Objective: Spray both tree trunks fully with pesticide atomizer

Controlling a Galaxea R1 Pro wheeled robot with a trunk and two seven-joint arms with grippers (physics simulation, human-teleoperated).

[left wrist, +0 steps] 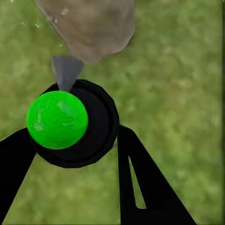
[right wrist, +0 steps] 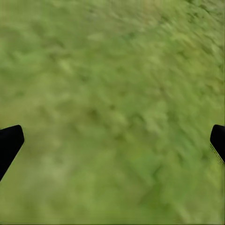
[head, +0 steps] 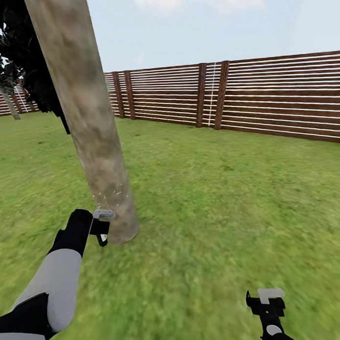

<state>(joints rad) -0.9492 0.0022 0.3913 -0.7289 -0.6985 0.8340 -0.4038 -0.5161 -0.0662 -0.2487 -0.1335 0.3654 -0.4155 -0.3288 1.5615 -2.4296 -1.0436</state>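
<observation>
Head view. A tree trunk is seen rising from the lawn and leaning toward 11 o'clock, its base just beside the left gripper. The gripper is held low, at about 8 o'clock from the base, so that the spray bottle points at the lowest part of the bark; a scatter of pale specks is visible on the trunk just above the nozzle, probably spray droplets. A wooden fence closes the garden from 12 to 3 o'clock.

Left wrist view. The fingers are clamped around the black body of the spray bottle, whose green cap and grey nozzle are directed at the trunk base. This close, low aim is judged to serve coverage of the foot of the trunk.

Right wrist view. The right gripper is held idle over the grass with its fingers wide apart and nothing between them; it is seen at 5 o'clock in the head view.
</observation>
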